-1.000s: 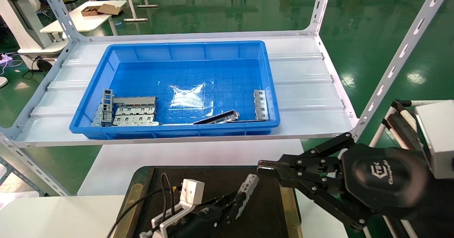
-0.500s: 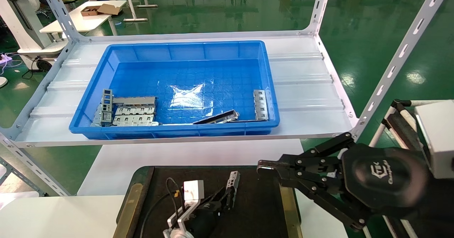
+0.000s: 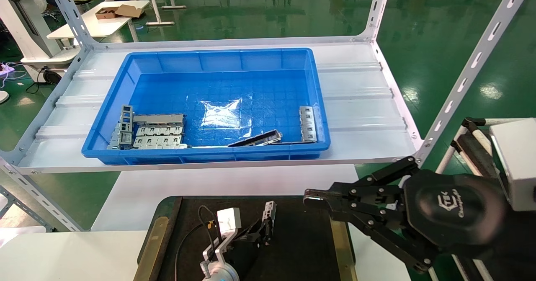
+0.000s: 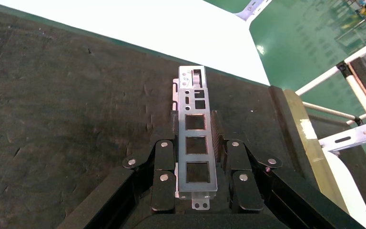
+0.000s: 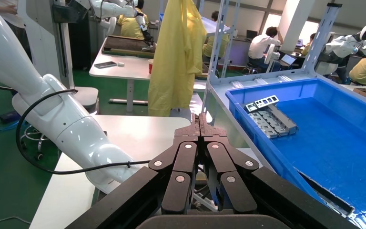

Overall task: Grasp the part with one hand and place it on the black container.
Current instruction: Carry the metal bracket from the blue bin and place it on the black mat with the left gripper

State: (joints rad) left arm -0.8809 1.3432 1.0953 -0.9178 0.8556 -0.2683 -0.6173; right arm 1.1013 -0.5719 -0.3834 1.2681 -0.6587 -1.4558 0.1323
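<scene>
My left gripper [image 3: 263, 230] is shut on the part [image 3: 268, 215], a slim silver-grey bracket with square cutouts. It holds the part low over the middle of the black container [image 3: 305, 243]. In the left wrist view the part [image 4: 195, 121] lies lengthways between the fingers [image 4: 164, 157], its far end reaching out over the matte black surface [image 4: 52, 95]. I cannot tell whether the part touches the surface. My right gripper [image 3: 313, 198] is shut and empty, parked above the container's right edge; its closed tips show in the right wrist view [image 5: 200, 121].
A deep blue bin [image 3: 209, 54] stands on the white shelf behind the container. It holds pale slotted plates [image 3: 157, 136] at its near left, a dark strip [image 3: 256, 139] and another bracket [image 3: 307, 124] at its near right. White rack posts [image 3: 469, 71] rise at the right.
My left gripper has moved left and away from me over the black container, carrying the part. The part has swung from a slant to nearly straight ahead. The right arm has not moved.
</scene>
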